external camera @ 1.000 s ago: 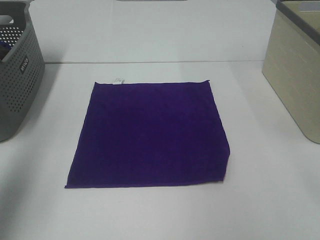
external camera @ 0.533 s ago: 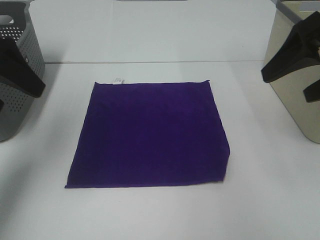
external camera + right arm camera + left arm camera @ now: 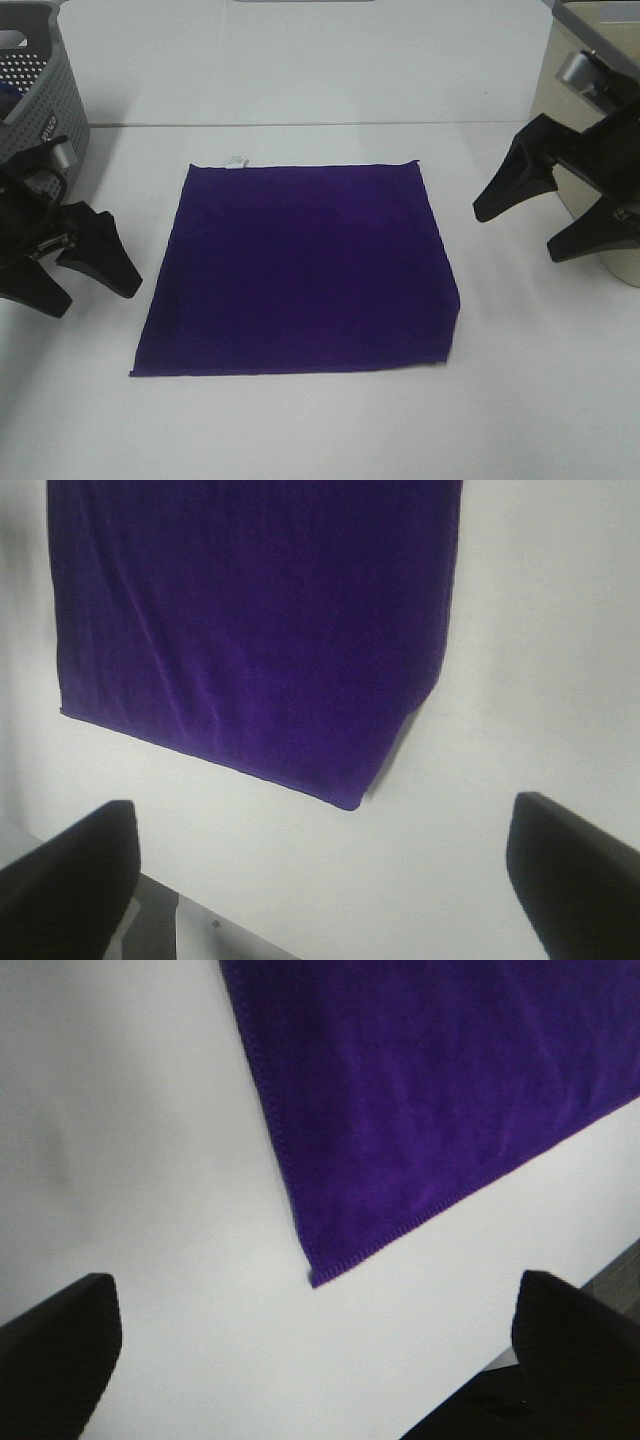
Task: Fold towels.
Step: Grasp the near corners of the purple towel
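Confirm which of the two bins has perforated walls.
The grey basket on the left: its side is dotted with holes. The beige bin on the right has solid, unbroken walls.

A test lab, judging by the plain white table [image 3: 300, 430], grey basket [image 3: 35, 160] and beige bin [image 3: 585, 140]

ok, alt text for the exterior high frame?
A purple towel lies flat on a white table, flanked by the open left gripper and open right gripper, neither touching it. Grey perforated basket far left, beige bin far right.
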Robot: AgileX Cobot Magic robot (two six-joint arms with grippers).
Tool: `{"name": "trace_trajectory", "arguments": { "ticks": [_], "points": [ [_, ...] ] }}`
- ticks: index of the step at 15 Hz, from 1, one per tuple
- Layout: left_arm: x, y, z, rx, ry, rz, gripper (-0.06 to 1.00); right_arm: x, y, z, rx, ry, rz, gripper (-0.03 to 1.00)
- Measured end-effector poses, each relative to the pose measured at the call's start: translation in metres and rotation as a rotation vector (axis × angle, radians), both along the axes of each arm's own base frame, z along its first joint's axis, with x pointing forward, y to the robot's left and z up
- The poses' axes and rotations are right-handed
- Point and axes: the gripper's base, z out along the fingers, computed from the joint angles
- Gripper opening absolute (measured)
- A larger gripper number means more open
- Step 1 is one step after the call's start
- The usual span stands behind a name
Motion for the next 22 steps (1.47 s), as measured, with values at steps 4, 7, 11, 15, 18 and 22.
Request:
{"name": "trace_trajectory", "arguments": {
  "ticks": [4,7,11,15,18,22],
  "points": [
    [0.000,0.000,-0.020,-0.002,0.049,-0.015,0.99,-0.022,0.000,-0.046,-0.013,0.057,-0.038,0.96],
    [0.001,0.000,-0.023,-0.001,0.044,-0.028,0.99,-0.031,-0.001,-0.063,-0.020,0.018,-0.093,0.96],
    [0.003,-0.001,-0.033,-0.019,0.054,-0.017,0.99,-0.026,0.001,-0.094,0.005,0.064,-0.101,0.96],
    [0.003,-0.003,-0.035,-0.036,0.061,-0.008,0.99,-0.022,0.005,-0.100,0.067,0.090,-0.123,0.96],
    [0.004,-0.003,-0.036,-0.045,0.063,0.000,0.99,-0.022,0.005,-0.100,0.074,0.092,-0.128,0.96],
    [0.004,-0.004,-0.035,-0.056,0.065,0.012,0.99,-0.022,0.005,-0.100,0.075,0.092,-0.129,0.95]
  ]
}}
